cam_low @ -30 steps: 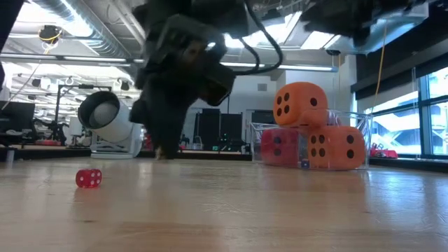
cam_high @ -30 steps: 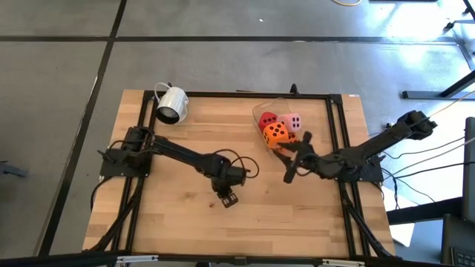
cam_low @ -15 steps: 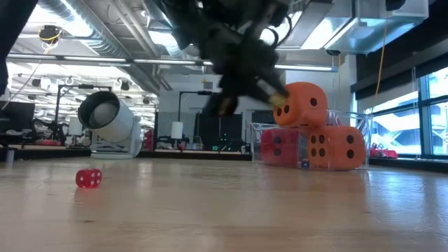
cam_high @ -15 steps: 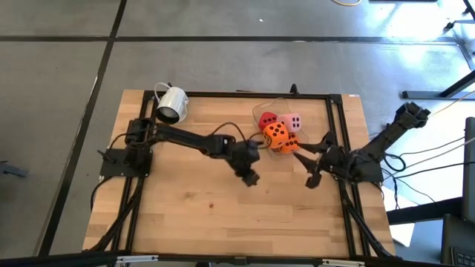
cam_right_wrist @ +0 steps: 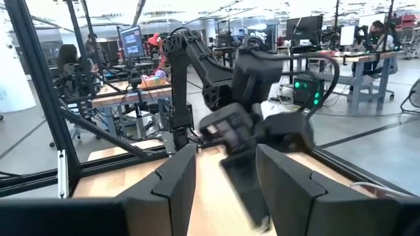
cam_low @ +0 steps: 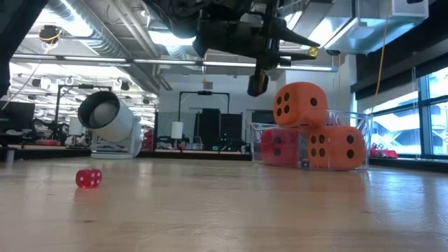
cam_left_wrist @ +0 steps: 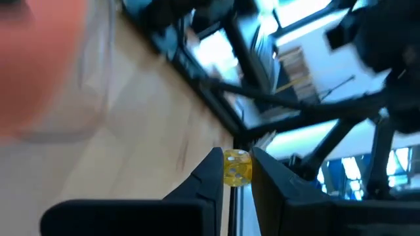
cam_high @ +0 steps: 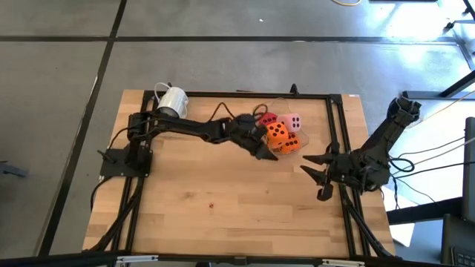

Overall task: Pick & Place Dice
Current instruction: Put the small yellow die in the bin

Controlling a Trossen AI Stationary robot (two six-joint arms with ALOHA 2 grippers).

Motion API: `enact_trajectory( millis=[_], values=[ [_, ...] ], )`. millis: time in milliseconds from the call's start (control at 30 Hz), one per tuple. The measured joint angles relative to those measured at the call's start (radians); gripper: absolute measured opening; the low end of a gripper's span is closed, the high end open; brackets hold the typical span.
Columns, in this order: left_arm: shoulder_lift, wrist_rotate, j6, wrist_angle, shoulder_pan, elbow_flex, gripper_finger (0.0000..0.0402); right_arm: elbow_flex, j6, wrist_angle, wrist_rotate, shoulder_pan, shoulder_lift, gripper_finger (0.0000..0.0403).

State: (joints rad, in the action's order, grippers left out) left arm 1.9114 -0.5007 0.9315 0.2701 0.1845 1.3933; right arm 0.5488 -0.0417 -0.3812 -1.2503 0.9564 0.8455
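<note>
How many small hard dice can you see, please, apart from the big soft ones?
2: a small red die lies on the table toward the near-left, and a small yellow die is pinched in the left gripper above the soft dice. Others may be hidden.

Pale wooden table (cam_high: 185, 222) with a black frame along its edges, white mug (cam_high: 171, 100) lying on its side at the far left corner, clear container (cam_low: 336, 150) of big dice by the far edge, small red die (cam_low: 88, 178) alone mid-table

The mug (cam_high: 171, 102) lies left of the 4 stacked dice (cam_high: 280, 132).
</note>
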Motion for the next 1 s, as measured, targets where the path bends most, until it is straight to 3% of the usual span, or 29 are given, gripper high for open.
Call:
enact_trajectory(
  millis=[400, 767, 1000],
  values=[
    [0.000, 0.008, -0.023, 0.218, 0.154, 0.000, 0.0046, 0.000, -0.033, 0.000, -0.052, 0.054, 0.004, 0.0160],
    [0.000, 0.163, -0.249, 0.125, 0.288, 0.000, 0.0046, 0.000, -0.040, 0.000, -0.052, 0.054, 0.005, 0.0160],
    [0.000, 0.338, -0.441, 0.015, 0.283, 0.000, 0.0045, 0.000, -0.055, 0.000, -0.096, 0.054, 0.005, 0.0160]
  ],
)
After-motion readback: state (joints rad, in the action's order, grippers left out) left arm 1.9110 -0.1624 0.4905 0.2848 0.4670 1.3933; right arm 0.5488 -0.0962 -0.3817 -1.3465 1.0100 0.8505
